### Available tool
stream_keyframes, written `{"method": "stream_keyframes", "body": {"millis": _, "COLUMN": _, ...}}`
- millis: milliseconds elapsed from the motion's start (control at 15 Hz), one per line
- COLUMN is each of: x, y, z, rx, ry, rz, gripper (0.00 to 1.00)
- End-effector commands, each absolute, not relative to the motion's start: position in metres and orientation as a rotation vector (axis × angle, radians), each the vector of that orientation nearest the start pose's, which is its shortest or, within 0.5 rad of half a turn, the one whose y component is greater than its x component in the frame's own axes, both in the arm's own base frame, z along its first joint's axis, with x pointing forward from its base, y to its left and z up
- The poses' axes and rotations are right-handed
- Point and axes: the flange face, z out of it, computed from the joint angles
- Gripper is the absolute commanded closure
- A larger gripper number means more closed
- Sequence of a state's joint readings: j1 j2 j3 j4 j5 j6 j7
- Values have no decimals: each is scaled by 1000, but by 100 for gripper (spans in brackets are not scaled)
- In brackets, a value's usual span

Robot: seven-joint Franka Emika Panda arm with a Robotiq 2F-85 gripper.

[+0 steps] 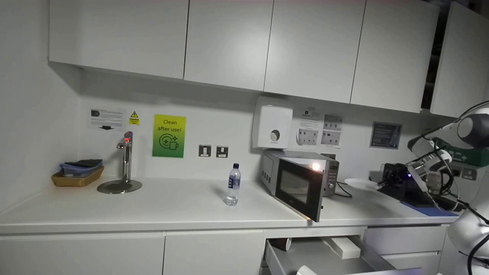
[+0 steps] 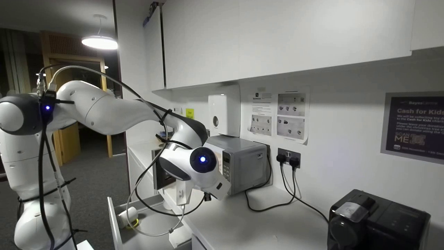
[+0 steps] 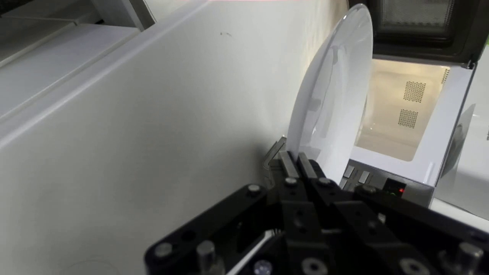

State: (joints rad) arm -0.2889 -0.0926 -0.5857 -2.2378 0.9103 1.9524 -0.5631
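White and glossy, the plate [image 3: 334, 95] was pinched at its edge by the claw [image 3: 295, 158]; that small hold risked slipping.

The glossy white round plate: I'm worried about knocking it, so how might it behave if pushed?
The plate is probably stiff: it juts from the black two-fingered gripper without visible sag. Pinched only at one edge, it could pivot when pushed. Its shiny surface suggests it may also slip.

White cupboards [image 1: 229, 42] line a pale wall [image 1: 217, 118] while a round ceiling lamp [image 2: 100, 42] glows.
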Motion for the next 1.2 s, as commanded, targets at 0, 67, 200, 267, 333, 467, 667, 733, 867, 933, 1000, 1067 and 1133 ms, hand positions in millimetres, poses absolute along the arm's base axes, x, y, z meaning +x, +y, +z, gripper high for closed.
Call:
{"method": "stream_keyframes", "body": {"millis": 0, "x": 368, "y": -364, "z": 411, "rx": -2143, "ry": 809, "rz": -522, "gripper": 99}}
{"method": "stream_keyframes", "body": {"millis": 67, "x": 369, "y": -366, "z": 409, "rx": -2144, "ry": 807, "rz": -524, "gripper": 99}}
{"method": "stream_keyframes", "body": {"millis": 200, "x": 372, "y": -368, "z": 404, "rx": -2150, "ry": 804, "rz": -525, "gripper": 99}}
{"method": "stream_keyframes", "body": {"millis": 267, "x": 374, "y": -369, "z": 403, "rx": -2154, "ry": 804, "rz": -525, "gripper": 99}}
{"method": "stream_keyframes", "body": {"millis": 333, "x": 375, "y": -370, "z": 401, "rx": -2155, "ry": 802, "rz": -524, "gripper": 99}}
{"method": "stream_keyframes", "body": {"millis": 467, "x": 377, "y": -373, "z": 399, "rx": -2160, "ry": 804, "rz": -523, "gripper": 99}}
{"method": "stream_keyframes", "body": {"millis": 667, "x": 379, "y": -376, "z": 398, "rx": -2168, "ry": 803, "rz": -526, "gripper": 99}}
{"method": "stream_keyframes", "body": {"millis": 733, "x": 380, "y": -377, "z": 398, "rx": -2169, "ry": 803, "rz": -526, "gripper": 99}}
{"method": "stream_keyframes", "body": {"millis": 867, "x": 381, "y": -378, "z": 398, "rx": -2168, "ry": 808, "rz": -531, "gripper": 99}}
{"method": "stream_keyframes", "body": {"millis": 933, "x": 381, "y": -378, "z": 398, "rx": -2166, "ry": 810, "rz": -530, "gripper": 99}}
{"method": "stream_keyframes", "body": {"millis": 1000, "x": 378, "y": -371, "z": 389, "rx": -2197, "ry": 847, "rz": -500, "gripper": 99}}
{"method": "stream_keyframes", "body": {"millis": 1067, "x": 378, "y": -371, "z": 388, "rx": -2200, "ry": 847, "rz": -496, "gripper": 97}}
{"method": "stream_keyframes", "body": {"millis": 1133, "x": 378, "y": -370, "z": 386, "rx": -2201, "ry": 848, "rz": -490, "gripper": 97}}
